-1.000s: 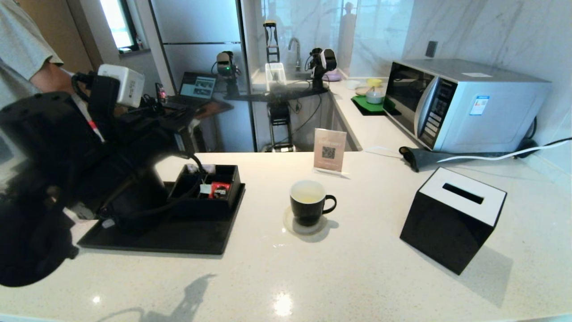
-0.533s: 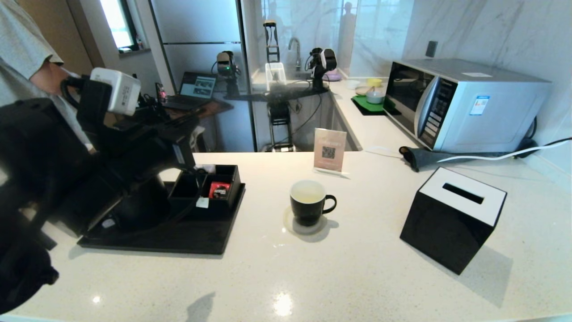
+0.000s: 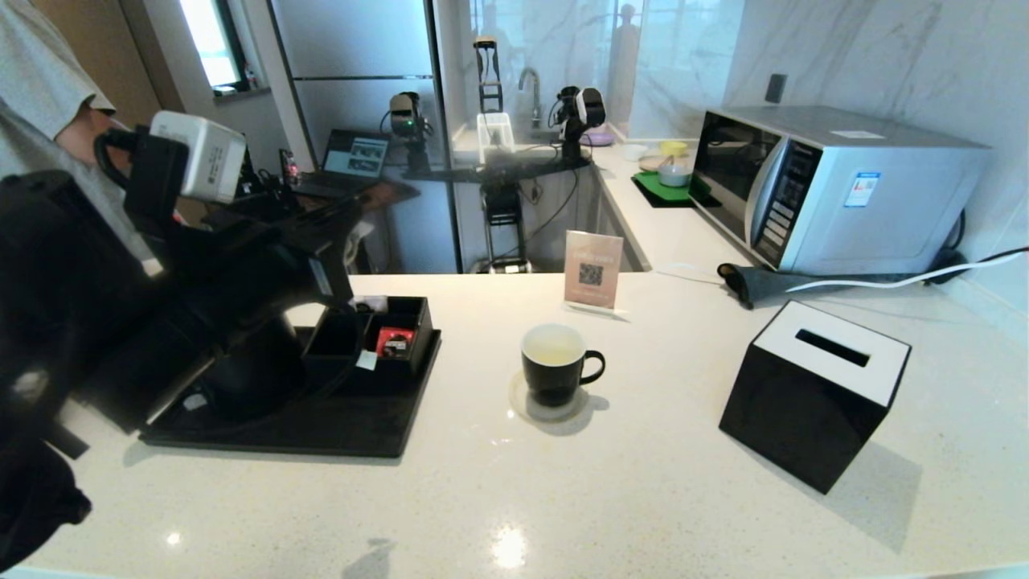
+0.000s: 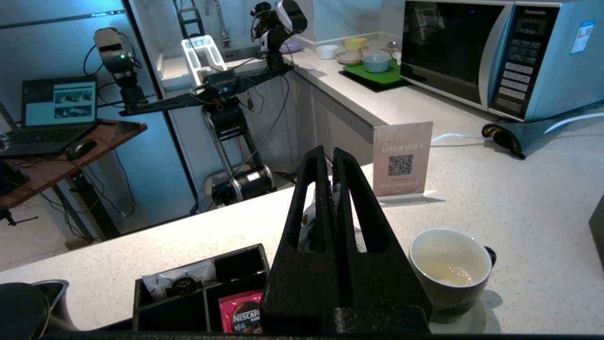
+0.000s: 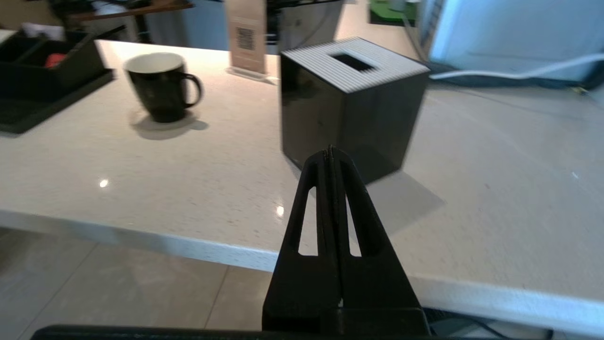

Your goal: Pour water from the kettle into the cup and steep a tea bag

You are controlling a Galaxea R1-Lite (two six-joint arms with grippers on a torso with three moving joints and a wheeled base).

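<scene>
My left gripper (image 3: 344, 219) (image 4: 329, 153) hangs above the black organiser, left of the cup, shut on the tea bag (image 4: 306, 223); pale paper shows between and behind its fingers. The small pale tag (image 3: 366, 361) dangles below it in front of the organiser. The black cup (image 3: 555, 368) (image 4: 455, 302) (image 5: 160, 89) stands on a round coaster mid-counter, holding faintly yellowish water (image 4: 446, 273). The kettle (image 3: 257, 366) sits on the black tray, mostly hidden behind my left arm. My right gripper (image 5: 331, 152) is shut and empty, before the counter's front edge, out of the head view.
A black tray (image 3: 321, 430) carries the organiser (image 3: 402, 322) with a red packet (image 3: 394, 342). A QR sign (image 3: 593, 269) stands behind the cup. A black tissue box (image 3: 812, 394) sits at the right, a microwave (image 3: 828, 189) behind it. A person (image 3: 40, 80) stands far left.
My left arm has shifted to the left, still shut. The tag has swung from inside the organiser down to its front. The shadow at the counter's front edge has shrunk.
</scene>
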